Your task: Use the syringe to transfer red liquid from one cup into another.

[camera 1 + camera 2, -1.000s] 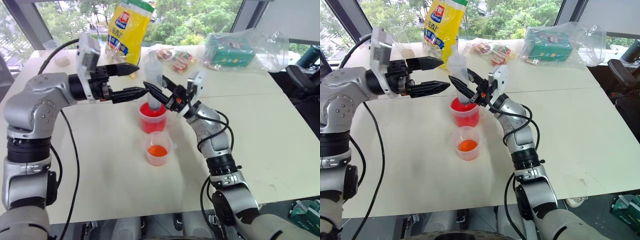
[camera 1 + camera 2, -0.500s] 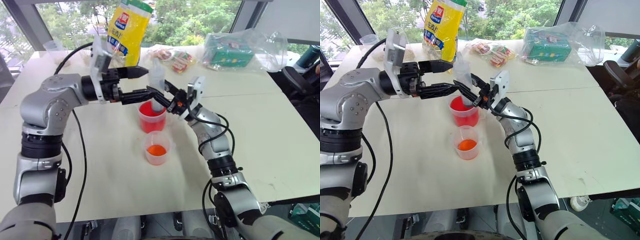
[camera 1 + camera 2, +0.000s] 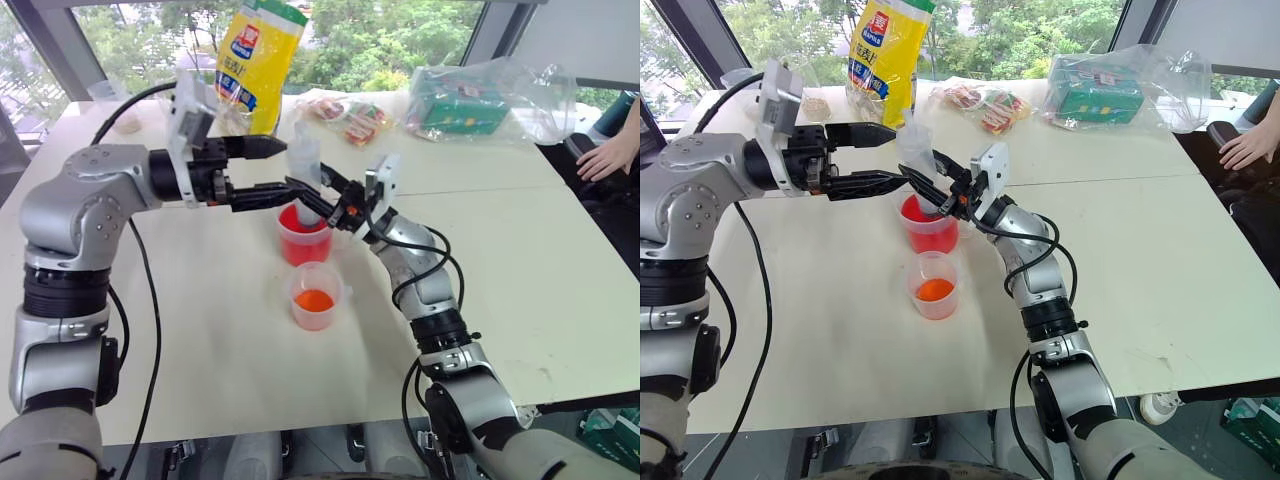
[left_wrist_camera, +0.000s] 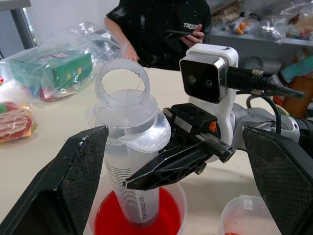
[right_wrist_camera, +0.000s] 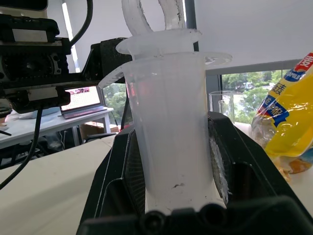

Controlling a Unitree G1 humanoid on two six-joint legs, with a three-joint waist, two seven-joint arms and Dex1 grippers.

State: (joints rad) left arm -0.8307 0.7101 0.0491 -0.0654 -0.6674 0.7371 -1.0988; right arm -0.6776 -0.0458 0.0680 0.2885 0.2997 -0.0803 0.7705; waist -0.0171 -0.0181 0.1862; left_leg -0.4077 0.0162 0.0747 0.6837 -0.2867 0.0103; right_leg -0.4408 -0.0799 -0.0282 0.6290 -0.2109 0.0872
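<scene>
Clear syringe (image 3: 305, 180) still pinched by right claw (image 3: 312, 192), left claw (image 3: 275, 167) still spread, nearer

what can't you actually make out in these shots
- Syringe tip: in the left wrist view it is sunk in the red liquid of the larger cup, so any liquid drawn up is unclear.
- Larger cup's base: cut off by that view's bottom edge.
- Right pincer far finger: hidden behind the barrel.
- Smaller cup markings: too small in the eye views.

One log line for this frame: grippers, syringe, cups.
right gripper: shut on syringe | syringe: upright in larger cup | left gripper: open, flanking plunger | smaller cup: untouched
</scene>
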